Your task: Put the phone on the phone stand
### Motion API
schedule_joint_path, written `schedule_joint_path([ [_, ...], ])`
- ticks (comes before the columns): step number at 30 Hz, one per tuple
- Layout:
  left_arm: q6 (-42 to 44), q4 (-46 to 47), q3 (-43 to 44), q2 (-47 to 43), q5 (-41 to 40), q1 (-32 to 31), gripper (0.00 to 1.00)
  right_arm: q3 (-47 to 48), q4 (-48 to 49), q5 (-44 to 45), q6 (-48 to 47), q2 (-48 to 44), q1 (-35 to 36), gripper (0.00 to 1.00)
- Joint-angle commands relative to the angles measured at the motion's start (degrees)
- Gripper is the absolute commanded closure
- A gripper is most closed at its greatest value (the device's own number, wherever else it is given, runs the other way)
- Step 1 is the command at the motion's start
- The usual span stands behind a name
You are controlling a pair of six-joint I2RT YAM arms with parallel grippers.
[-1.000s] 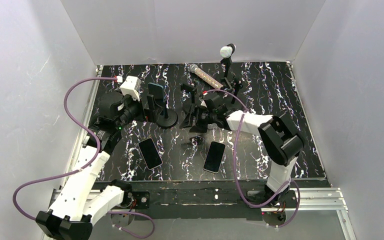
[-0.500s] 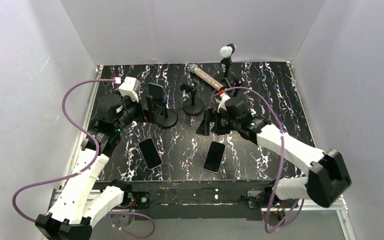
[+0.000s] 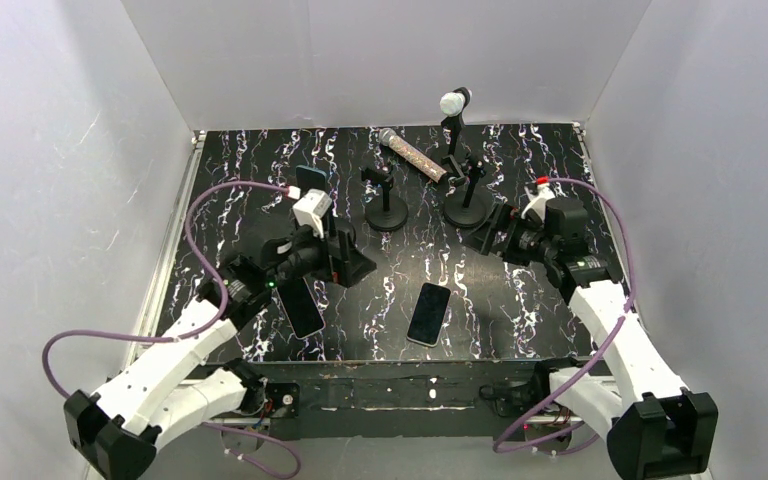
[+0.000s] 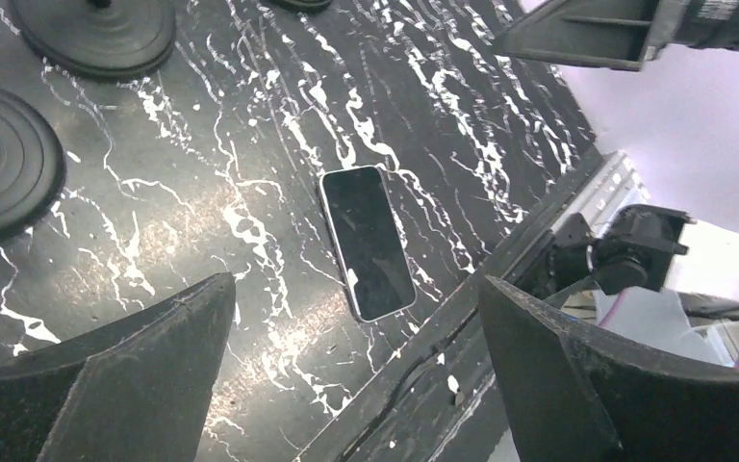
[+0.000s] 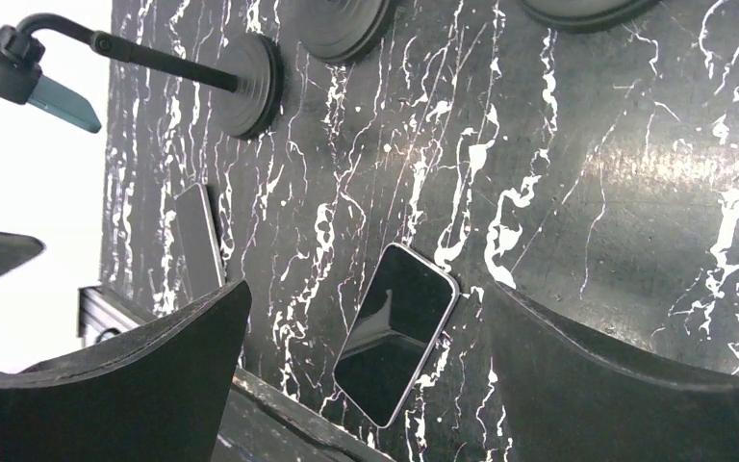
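Note:
Two dark phones lie flat near the table's front edge: one (image 3: 428, 313) in the middle, also in the wrist views (image 4: 368, 241) (image 5: 396, 332), and one (image 3: 303, 310) left of it, partly under my left arm. A third, bluish phone (image 3: 311, 181) sits clamped on the left phone stand (image 5: 135, 56). The middle phone stand (image 3: 386, 197) holds nothing. My left gripper (image 3: 352, 265) hovers open between the two flat phones, empty (image 4: 356, 375). My right gripper (image 3: 490, 240) hangs open and empty at the right, facing the middle phone (image 5: 366, 375).
A microphone (image 3: 412, 153) lies at the back beside a stand (image 3: 463, 195) carrying another microphone (image 3: 453, 101). Round black stand bases (image 4: 96, 34) (image 4: 0, 173) stand behind my left gripper. White walls close in three sides; the metal rail (image 3: 430, 385) runs along the front.
My right arm has swung from the middle stand out to the right, its jaws opening wide. My left arm has moved from the left stand forward and to the right.

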Motion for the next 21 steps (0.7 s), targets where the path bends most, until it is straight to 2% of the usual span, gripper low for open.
schedule_joint_path([
  [1,-4.6,3.7,-1.7,3.5,-8.7,-8.6,0.02,-2.4,-0.6,-7.5,0.0,-0.9,-6.4,0.02],
  [12,-6.4,2.9,7.1,20.8,-23.9,-25.0,0.02,-4.9,-0.8,-9.8,-1.5,0.5,-14.2,0.02],
  [17,-7.6,-1.2,13.0,30.6,-29.0,-29.4,0.02,-6.3,-0.7,-9.9,-2.0,1.3,-16.4,0.02],
  [21,-8.8,-2.7,16.2,38.0,-29.4,-31.1,0.02,-7.0,-0.9,-9.7,-2.7,1.5,-17.7,0.02],
])
